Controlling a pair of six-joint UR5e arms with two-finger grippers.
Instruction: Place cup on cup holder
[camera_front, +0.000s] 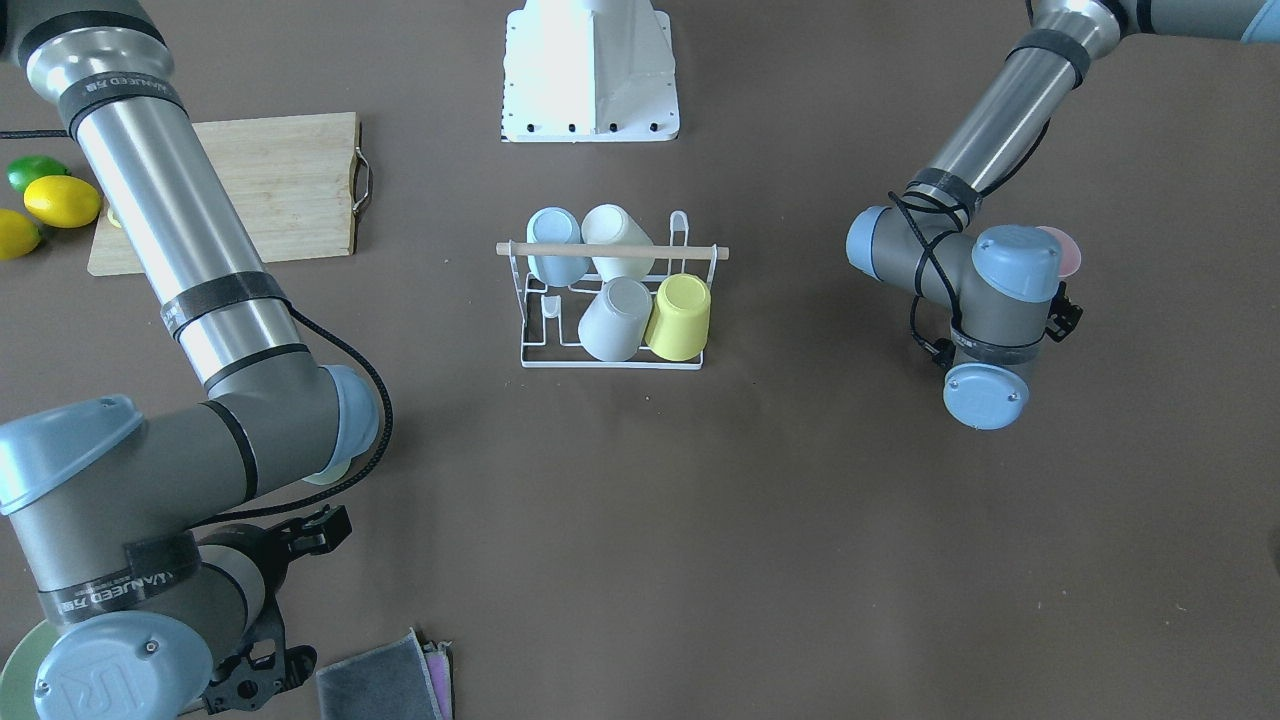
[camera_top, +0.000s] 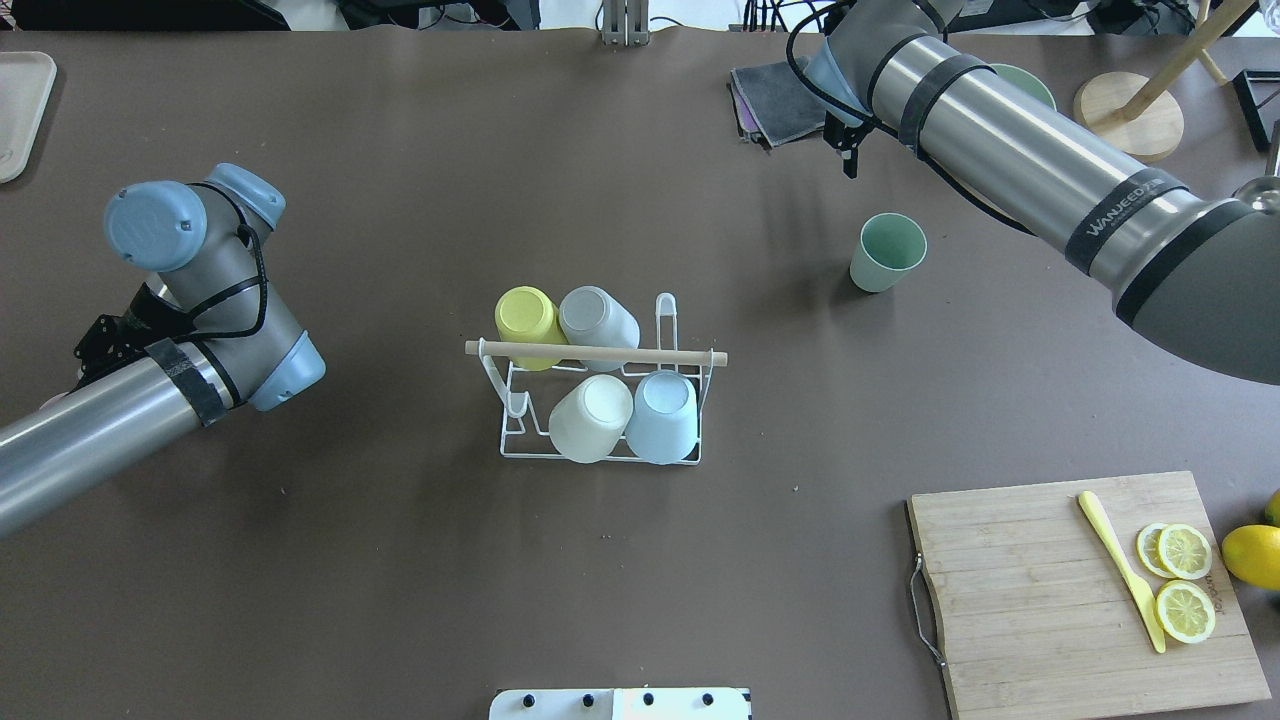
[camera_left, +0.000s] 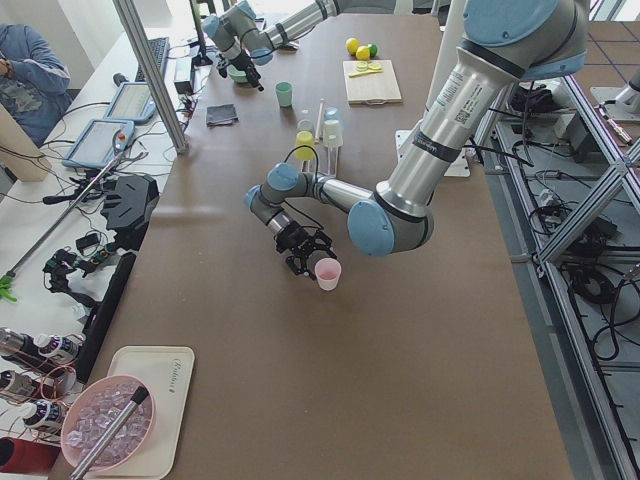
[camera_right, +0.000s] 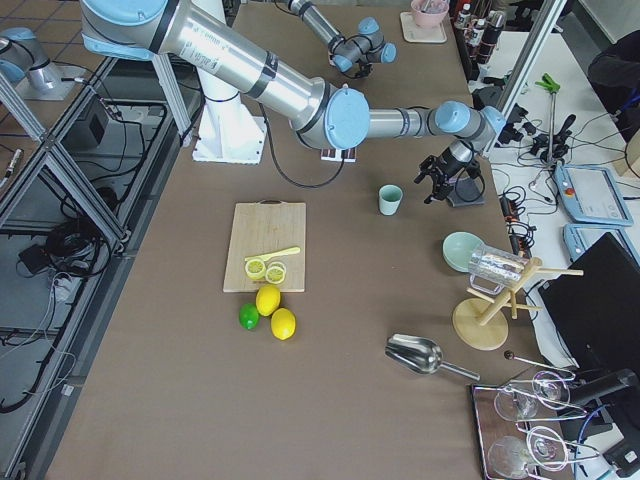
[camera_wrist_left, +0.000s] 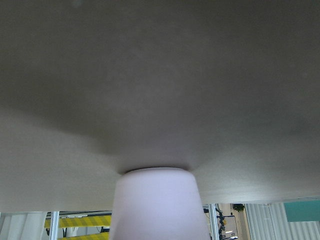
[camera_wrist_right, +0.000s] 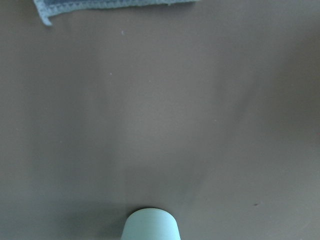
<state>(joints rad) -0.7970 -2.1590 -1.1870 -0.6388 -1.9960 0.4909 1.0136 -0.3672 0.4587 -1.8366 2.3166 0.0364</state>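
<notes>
Your left gripper is right at the pink cup. The cup is at its fingertips, upright, with its base on the table in the wrist view. Clamped or loose, can't tell. Your right gripper hangs near the green cup without touching it. The cup stands on the robot's side of that hand and the grey cloth lies just beyond it. Its jaws are open. The cup holder sits between both hands, well apart from each, with a wooden rod across its top. It carries the yellow cup, grey cup, cream cup and light blue cup, all bottoms-up.
</notes>
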